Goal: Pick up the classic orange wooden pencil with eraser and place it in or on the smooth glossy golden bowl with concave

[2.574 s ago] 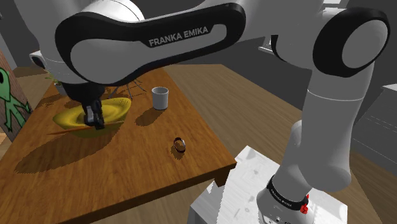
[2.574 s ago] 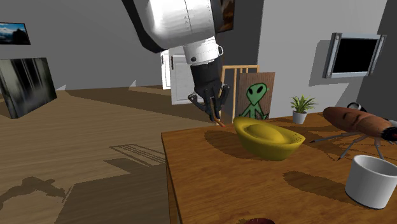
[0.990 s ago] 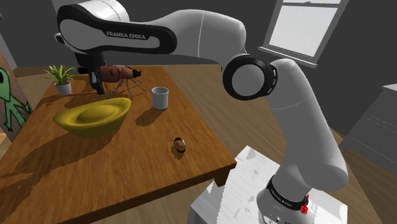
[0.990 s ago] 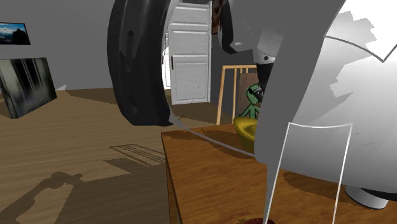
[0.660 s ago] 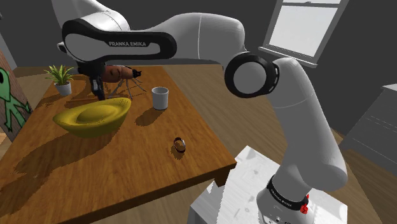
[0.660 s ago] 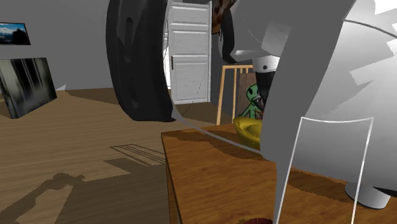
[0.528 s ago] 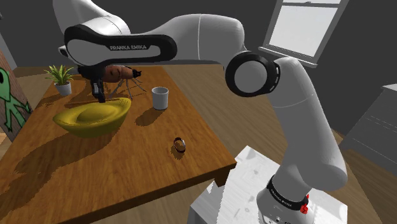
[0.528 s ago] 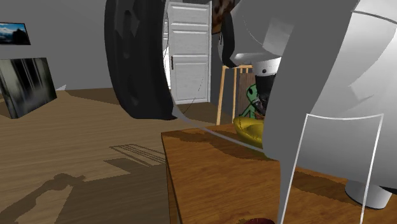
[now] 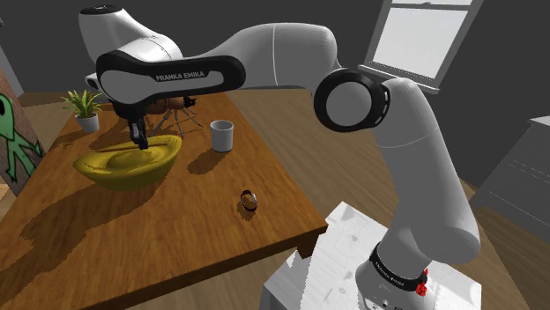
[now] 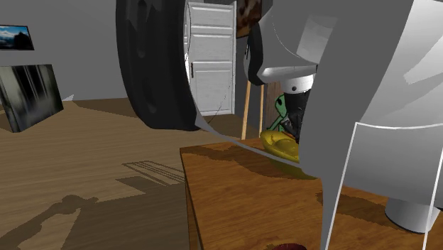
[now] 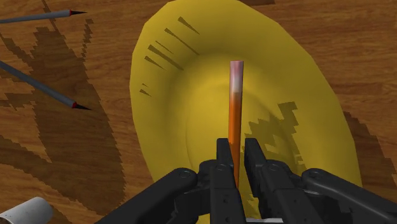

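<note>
Pencil (image 11: 235, 118), orange with a pale pinkish end, is clamped between the two black fingers of the tool (image 11: 236, 150). It points straight away from them, over the hollow of the yellow bowl (image 11: 184, 95). Whether its far end touches the bowl I cannot tell. In the shoulder view the tool (image 9: 139, 138) hangs just above the bowl (image 9: 123, 167), which sits on the wooden bench (image 9: 176, 233) near the edge beside the green alien picture (image 9: 11, 132). A white cup (image 9: 221, 135) stands near the opposite edge. A small potted plant (image 9: 85, 107) stands by the far corner, and a small brown thing (image 9: 248, 201) lies toward the corner nearest the stand.
</note>
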### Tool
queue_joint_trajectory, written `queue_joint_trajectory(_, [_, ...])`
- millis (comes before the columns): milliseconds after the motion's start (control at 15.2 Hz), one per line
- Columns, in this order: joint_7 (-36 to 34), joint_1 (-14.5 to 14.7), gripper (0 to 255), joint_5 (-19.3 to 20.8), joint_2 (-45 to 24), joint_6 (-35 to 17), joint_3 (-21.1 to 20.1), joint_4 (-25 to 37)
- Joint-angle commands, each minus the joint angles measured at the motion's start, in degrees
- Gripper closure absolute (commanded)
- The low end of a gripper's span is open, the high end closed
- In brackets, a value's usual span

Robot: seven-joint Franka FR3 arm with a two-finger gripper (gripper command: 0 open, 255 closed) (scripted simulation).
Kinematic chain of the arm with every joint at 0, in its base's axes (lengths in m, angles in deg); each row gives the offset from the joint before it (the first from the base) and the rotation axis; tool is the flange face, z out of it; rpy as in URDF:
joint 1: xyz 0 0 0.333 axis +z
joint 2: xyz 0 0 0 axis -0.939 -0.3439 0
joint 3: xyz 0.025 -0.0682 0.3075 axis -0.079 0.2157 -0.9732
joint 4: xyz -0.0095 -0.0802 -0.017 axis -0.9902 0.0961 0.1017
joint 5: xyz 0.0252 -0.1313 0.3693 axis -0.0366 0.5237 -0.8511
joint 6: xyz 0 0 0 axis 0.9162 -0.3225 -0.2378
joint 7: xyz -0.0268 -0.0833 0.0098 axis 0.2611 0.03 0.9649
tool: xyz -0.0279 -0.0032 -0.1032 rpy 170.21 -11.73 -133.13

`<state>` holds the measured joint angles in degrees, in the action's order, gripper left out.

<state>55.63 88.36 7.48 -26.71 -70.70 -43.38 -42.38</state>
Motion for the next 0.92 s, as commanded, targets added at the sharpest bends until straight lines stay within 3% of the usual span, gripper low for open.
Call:
queue_joint_trajectory(0, [-0.01,0.01,255,0.01,-0.05,-0.03,0.01,0.03])
queue_joint_trajectory(132, [-0.01,0.01,255,0.01,-0.05,-0.03,0.01,0.03])
queue_joint_trajectory(198, [-0.01,0.01,0,0.01,-0.05,-0.03,0.01,0.03])
queue_joint_trajectory(528, [-0.01,0.01,0,0.01,-0.05,-0.03,0.01,0.03])
queue_joint_trajectory(858, [0.85,1.42,0,-0.41,0.79,6.45,-0.30,5.79])
